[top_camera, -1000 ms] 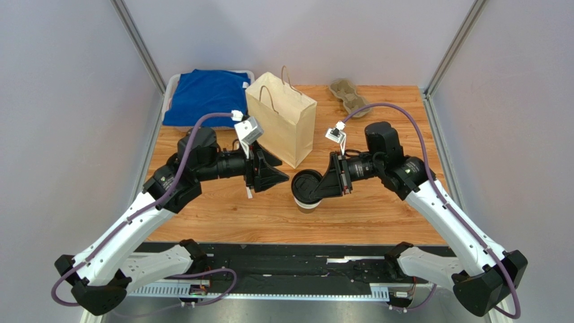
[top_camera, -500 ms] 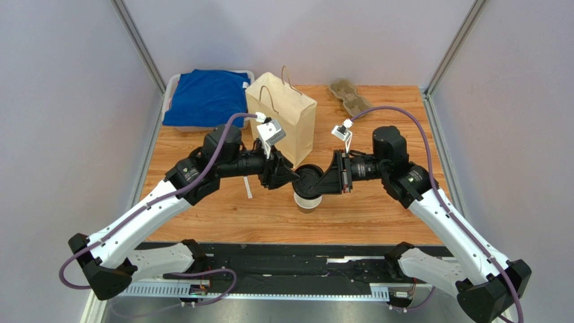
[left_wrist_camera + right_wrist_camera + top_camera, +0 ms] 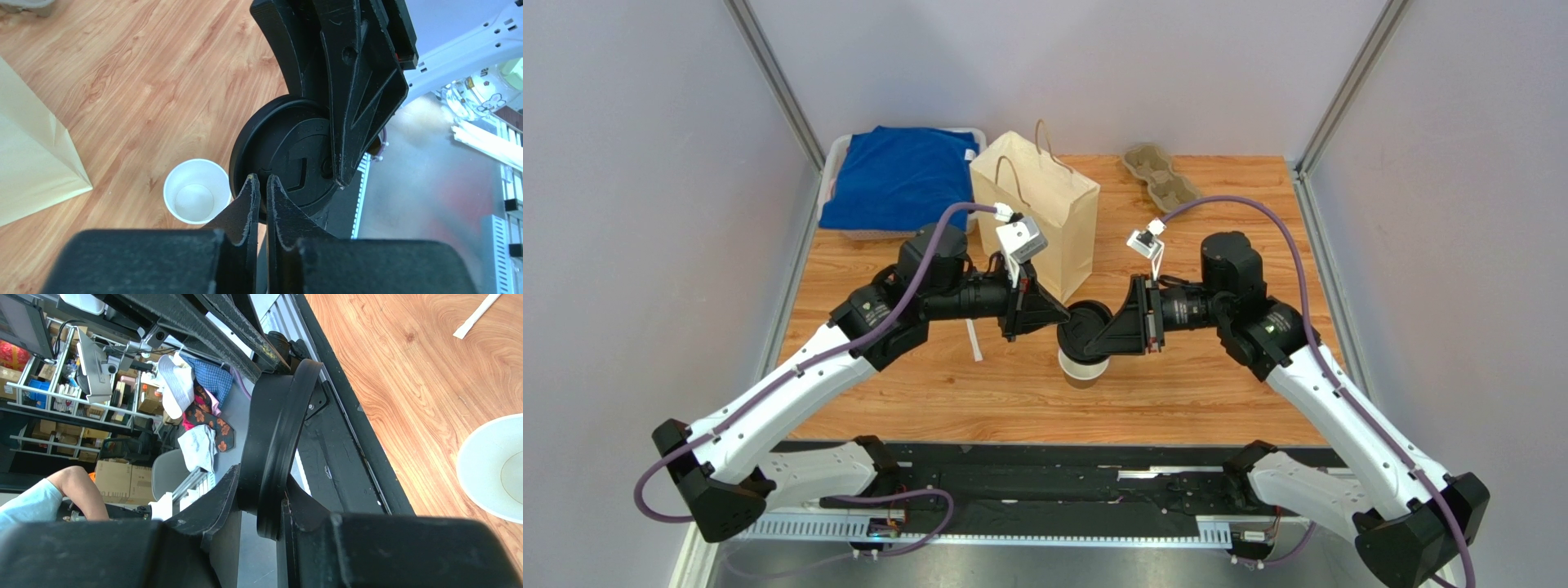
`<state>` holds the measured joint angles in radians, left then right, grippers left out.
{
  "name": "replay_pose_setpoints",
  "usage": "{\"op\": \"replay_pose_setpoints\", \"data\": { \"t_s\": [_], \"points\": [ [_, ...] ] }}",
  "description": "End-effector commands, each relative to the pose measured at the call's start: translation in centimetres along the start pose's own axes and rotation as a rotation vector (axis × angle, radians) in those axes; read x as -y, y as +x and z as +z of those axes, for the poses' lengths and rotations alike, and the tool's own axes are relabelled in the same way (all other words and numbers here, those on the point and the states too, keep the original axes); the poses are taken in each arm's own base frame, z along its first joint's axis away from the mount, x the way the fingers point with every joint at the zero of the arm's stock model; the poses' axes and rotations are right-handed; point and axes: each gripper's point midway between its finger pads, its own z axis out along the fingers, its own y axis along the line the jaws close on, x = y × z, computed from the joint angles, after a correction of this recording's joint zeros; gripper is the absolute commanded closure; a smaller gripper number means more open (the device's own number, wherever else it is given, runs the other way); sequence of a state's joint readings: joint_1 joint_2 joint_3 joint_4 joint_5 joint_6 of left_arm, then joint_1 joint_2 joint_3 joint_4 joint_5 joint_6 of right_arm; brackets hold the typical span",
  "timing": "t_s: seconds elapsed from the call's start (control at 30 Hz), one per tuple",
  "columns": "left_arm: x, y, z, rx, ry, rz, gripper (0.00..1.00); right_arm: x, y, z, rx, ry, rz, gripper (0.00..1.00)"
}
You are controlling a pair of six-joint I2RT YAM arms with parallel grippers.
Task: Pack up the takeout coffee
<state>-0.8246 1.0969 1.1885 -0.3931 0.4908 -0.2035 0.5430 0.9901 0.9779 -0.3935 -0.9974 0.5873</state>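
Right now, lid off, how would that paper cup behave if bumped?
Probably light, apt to slide or tip: the paper cup looks empty. With the black lid off, its thin rim would likely crush under a squeeze.

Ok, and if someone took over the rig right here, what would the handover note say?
Left end effector: shut, empty, tips at the lid's face.
Right end effector: shut on the black lid, held on edge over the cup.
Cup: upright and open on the table, on the near side of the paper bag.
Done: nothing packed.
Left: probably lid onto cup, then cup into bag.
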Motion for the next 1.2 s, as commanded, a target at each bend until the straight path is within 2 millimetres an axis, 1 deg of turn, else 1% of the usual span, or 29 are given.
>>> {"op": "replay_pose_setpoints", "data": {
  "t_s": [0.0, 0.07, 0.1, 0.13, 0.2, 0.23, 0.27, 0.3, 0.33, 0.37, 0.43, 0.47, 0.5, 0.53, 0.6, 0.63, 0.67, 0.7, 0.73, 0.77, 0.8, 0.83, 0.9, 1.0, 1.07, 1.17],
  "points": [
    [1.1, -1.7, 0.0, 0.041, 0.048, 0.006, 1.0, -1.2, -0.1, -0.4, 0.016, -0.035, -0.055, 0.99],
    [0.9, -1.2, 0.1, 0.024, 0.037, -0.004, 1.0, -1.2, -0.1, -0.4, 0.017, -0.033, -0.056, 0.94],
    [0.8, -1.0, 0.1, 0.018, 0.033, -0.009, 1.0, -1.0, -0.1, -0.4, 0.018, -0.026, -0.05, 0.9],
    [0.7, -0.7, 0.1, 0.008, 0.028, -0.012, 1.0, -0.7, -0.1, -0.4, 0.023, -0.01, -0.045, 0.7],
    [0.3, -0.3, 0.2, -0.006, 0.014, -0.014, 1.0, -0.1, 0.1, -0.5, 0.022, 0.02, -0.026, 0.49],
    [0.1, 0.2, 0.2, -0.023, 0.003, -0.011, 1.0, 0.2, -0.1, -0.5, 0.028, 0.04, -0.02, 0.37],
    [-0.2, 0.6, 0.2, -0.035, -0.008, -0.011, 1.0, 0.7, -0.3, -0.8, 0.04, 0.06, -0.018, 0.32],
    [-0.4, 0.9, 0.2, -0.048, -0.016, -0.009, 1.0, 1.2, -0.1, -1.0, 0.034, 0.088, 0.004, 0.28],
    [-0.8, 1.6, 0.4, -0.073, -0.028, -0.009, 1.0, 1.6, -0.4, -1.3, 0.044, 0.114, 0.006, 0.23],
    [-1.1, 1.9, 0.4, -0.084, -0.039, -0.011, 1.0, 2.4, -0.8, -1.8, 0.063, 0.143, 0.02, 0.22],
    [-1.8, 3.0, 0.8, -0.119, -0.064, -0.014, 1.0, 3.4, -1.0, -2.8, 0.082, 0.184, 0.047, 0.21],
    [-2.1, 3.3, 1.0, -0.132, -0.078, -0.014, 1.0, 4.5, -1.5, -3.7, 0.117, 0.221, 0.072, 0.21],
    [-1.9, 3.8, 1.3, -0.151, -0.073, -0.005, 1.0, 5.2, -1.5, -4.2, 0.127, 0.24, 0.089, 0.21],
    [-2.6, 4.7, 1.8, -0.189, -0.095, -0.001, 1.0, 6.0, -1.9, -5.1, 0.158, 0.262, 0.11, 0.21],
    [-3.0, 5.1, 2.5, -0.216, -0.117, 0.01, 1.0, 7.1, -1.6, -5.7, 0.163, 0.288, 0.134, 0.23],
    [-3.6, 6.2, 3.4, -0.264, -0.142, 0.02, 1.0, 7.7, -1.7, -6.2, 0.172, 0.302, 0.152, 0.23],
    [-3.7, 6.2, 3.9, -0.276, -0.151, 0.03, 1.0, 8.3, -1.2, -6.2, 0.16, 0.304, 0.178, 0.24],
    [-4.0, 6.5, 4.3, -0.297, -0.158, 0.034, 1.0, 8.6, -1.0, -6.2, 0.151, 0.303, 0.19, 0.25],
    [-4.7, 7.4, 5.1, -0.341, -0.179, 0.039, 1.0, 9.0, -0.9, -6.3, 0.145, 0.307, 0.188, 0.26],
    [-4.9, 7.9, 5.4, -0.365, -0.181, 0.035, 1.0, 9.6, -0.4, -6.3, 0.122, 0.317, 0.218, 0.28],
    [-5.5, 8.9, 6.0, -0.403, -0.188, 0.03, 1.0, 9.9, -0.2, -6.3, 0.11, 0.323, 0.223, 0.29],
    [-5.8, 8.9, 6.2, -0.413, -0.199, 0.037, 1.0, 10.5, 0.1, -6.5, 0.098, 0.341, 0.205, 0.3],
    [-6.3, 9.4, 6.7, -0.437, -0.214, 0.039, 1.0, 11.4, 0.7, -6.5, 0.076, 0.357, 0.25, 0.3],
    [-7.5, 10.5, 7.5, -0.491, -0.249, 0.034, 1.0, 12.2, 0.9, -6.6, 0.067, 0.36, 0.276, 0.29],
    [-7.5, 10.7, 7.7, -0.499, -0.244, 0.032, 1.0, 12.7, 0.9, -6.7, 0.068, 0.366, 0.281, 0.28],
    [-7.8, 11.4, 7.9, -0.523, -0.246, 0.029, 1.0, 12.9, 1.0, -6.6, 0.063, 0.358, 0.293, 0.27]
  ]
}}
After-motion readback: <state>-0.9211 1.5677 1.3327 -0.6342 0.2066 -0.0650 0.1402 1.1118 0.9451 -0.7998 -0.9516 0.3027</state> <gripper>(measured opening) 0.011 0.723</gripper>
